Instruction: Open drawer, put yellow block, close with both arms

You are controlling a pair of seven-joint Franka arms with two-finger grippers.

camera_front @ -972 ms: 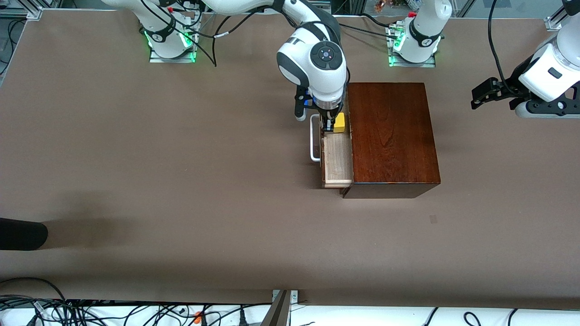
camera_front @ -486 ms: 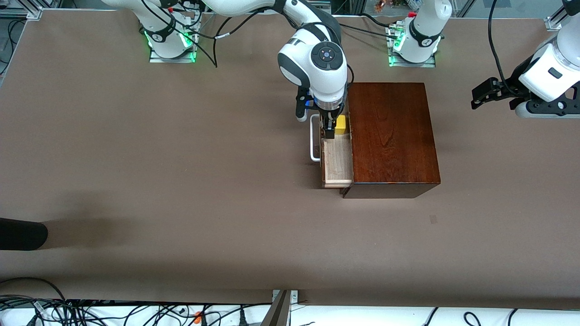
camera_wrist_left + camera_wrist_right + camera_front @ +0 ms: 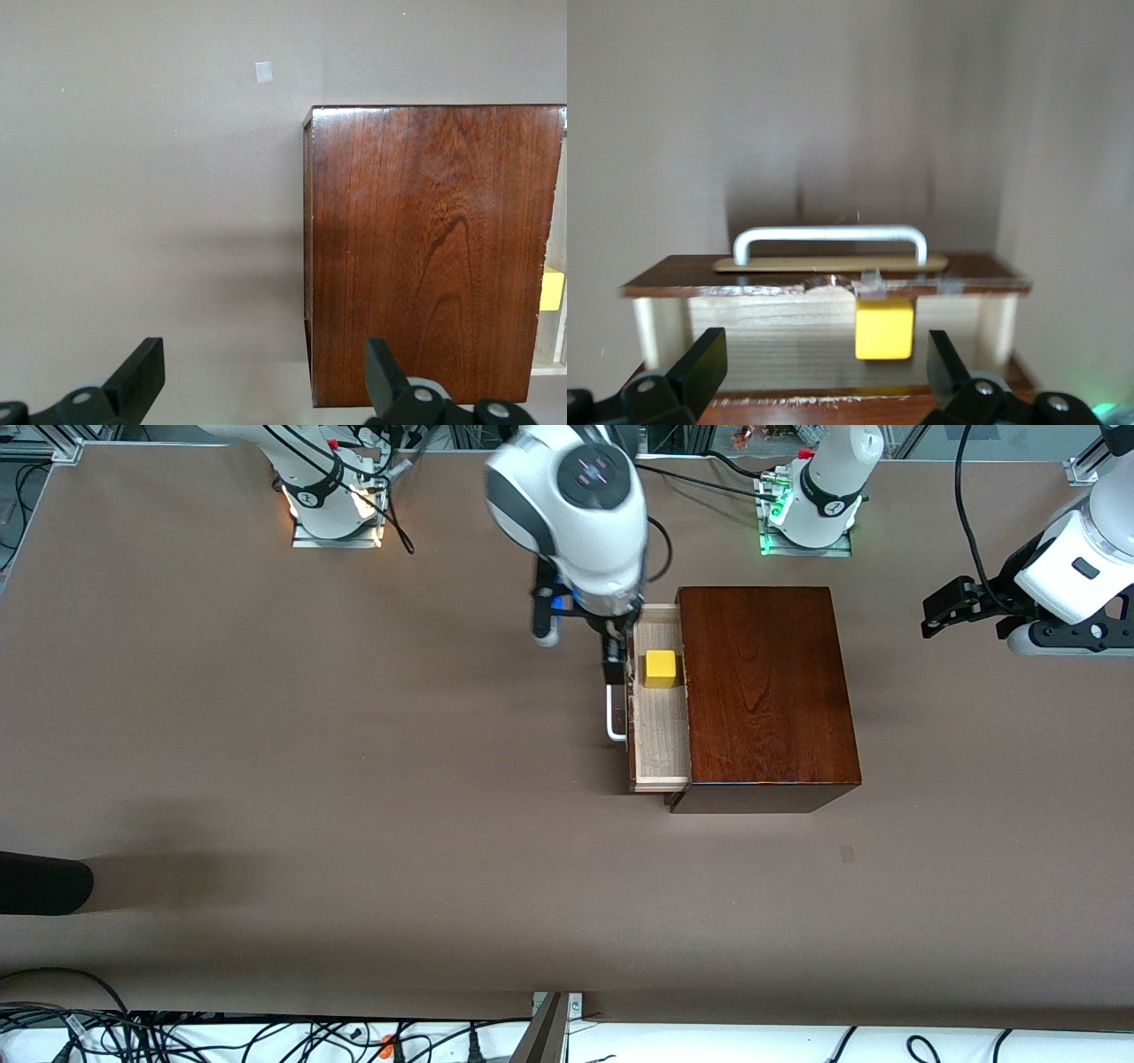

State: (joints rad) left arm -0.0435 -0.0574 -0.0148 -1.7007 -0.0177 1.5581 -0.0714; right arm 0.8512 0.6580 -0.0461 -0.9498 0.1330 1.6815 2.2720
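Right gripper: fingers spread wide, nothing held, up over the drawer's front edge and handle.
Left gripper: jaws wide apart, empty, waiting in the air off the left arm's end of the table.
Yellow block: lying on the floor of the drawer, toward the end nearer the robot bases.
Drawer: pulled partly out of the wooden box, facing the right arm's end.
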